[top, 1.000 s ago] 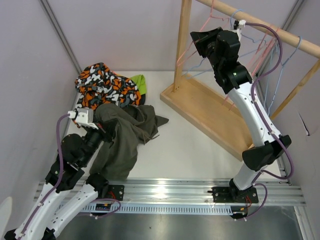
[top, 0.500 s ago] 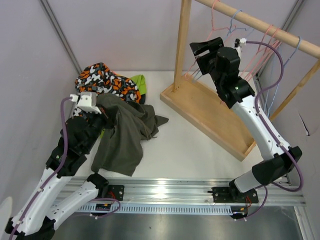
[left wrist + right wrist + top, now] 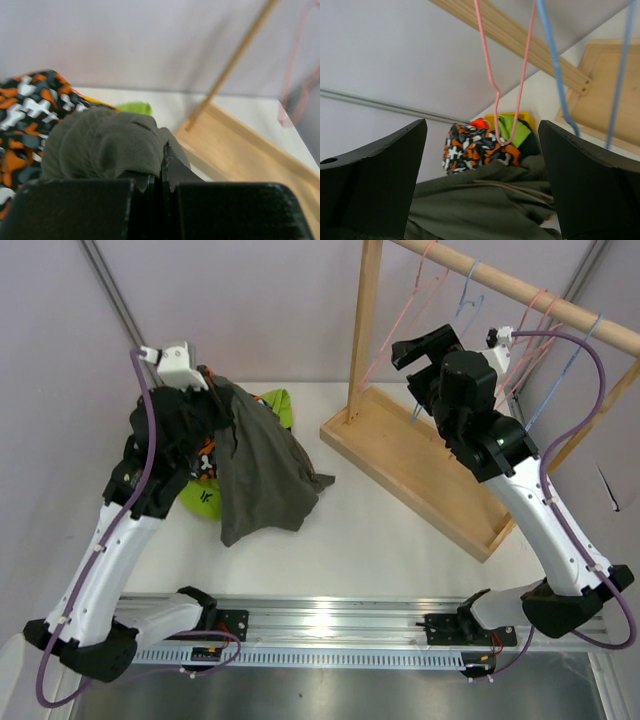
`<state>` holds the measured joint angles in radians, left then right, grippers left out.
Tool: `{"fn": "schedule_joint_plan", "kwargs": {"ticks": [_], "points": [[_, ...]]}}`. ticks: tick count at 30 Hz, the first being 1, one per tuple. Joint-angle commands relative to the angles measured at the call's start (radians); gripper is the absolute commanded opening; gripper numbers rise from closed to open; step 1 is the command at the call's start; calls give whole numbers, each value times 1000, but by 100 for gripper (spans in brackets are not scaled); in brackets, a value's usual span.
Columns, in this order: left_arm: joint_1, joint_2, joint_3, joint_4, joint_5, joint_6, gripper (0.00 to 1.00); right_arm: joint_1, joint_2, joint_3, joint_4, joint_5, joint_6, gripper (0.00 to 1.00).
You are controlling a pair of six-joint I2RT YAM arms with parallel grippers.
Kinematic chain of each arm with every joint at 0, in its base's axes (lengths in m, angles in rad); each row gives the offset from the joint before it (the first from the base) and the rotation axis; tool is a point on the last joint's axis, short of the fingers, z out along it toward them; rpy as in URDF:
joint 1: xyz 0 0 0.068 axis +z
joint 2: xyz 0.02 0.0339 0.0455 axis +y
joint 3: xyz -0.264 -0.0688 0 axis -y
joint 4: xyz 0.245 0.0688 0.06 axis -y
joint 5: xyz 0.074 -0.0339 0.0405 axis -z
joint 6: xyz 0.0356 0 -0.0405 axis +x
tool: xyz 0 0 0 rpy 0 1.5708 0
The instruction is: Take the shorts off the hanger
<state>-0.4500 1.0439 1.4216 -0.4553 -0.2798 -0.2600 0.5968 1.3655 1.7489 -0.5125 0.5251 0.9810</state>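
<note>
Dark olive cloth shorts (image 3: 262, 465) held up over the worktop's (image 3: 400, 550) far left corner

Top view: they hang above lime green shorts (image 3: 200, 497); the right claw (image 3: 425, 345) gapes beside the wooden rack (image 3: 420, 465).
Left wrist: the left claw (image 3: 162, 165) is pressed together, clamped on the olive cloth.
Right wrist: fingers wide apart, with a pink wire hanger (image 3: 505, 100) dangling between them.

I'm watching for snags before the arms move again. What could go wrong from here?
1. The left gripper pinches only a small bunch of the olive shorts. The rest hangs free and could slip out.
2. Their hanging hem is in front of the lime green shorts and may drag them along.
3. The right gripper stands open close to the pink hanger, which could catch on a finger as the arm moves.
</note>
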Motion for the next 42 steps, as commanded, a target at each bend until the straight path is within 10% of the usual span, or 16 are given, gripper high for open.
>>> {"fn": "schedule_joint_plan", "kwargs": {"ticks": [1,13,22,27,35,42], "points": [[115,82,202,-8,-4,-8,0,23,-72,-20,-60,85,-65,99],[301,651,1112,-219,-203,61,0,60,-535,-451,48,69,-61,99],[358,492,212,58,-214,-54,0,60,-635,-531,14,44,-82,99],[379,672,119,4,-133,-160,3,60,-663,-539,-26,49,-79,99],[363,753,224,-114,-76,-194,94,60,-712,-520,-80,81,-85,99],[312,556,402,-200,-22,-119,99,60,-717,-525,-89,61,-73,98]]}}
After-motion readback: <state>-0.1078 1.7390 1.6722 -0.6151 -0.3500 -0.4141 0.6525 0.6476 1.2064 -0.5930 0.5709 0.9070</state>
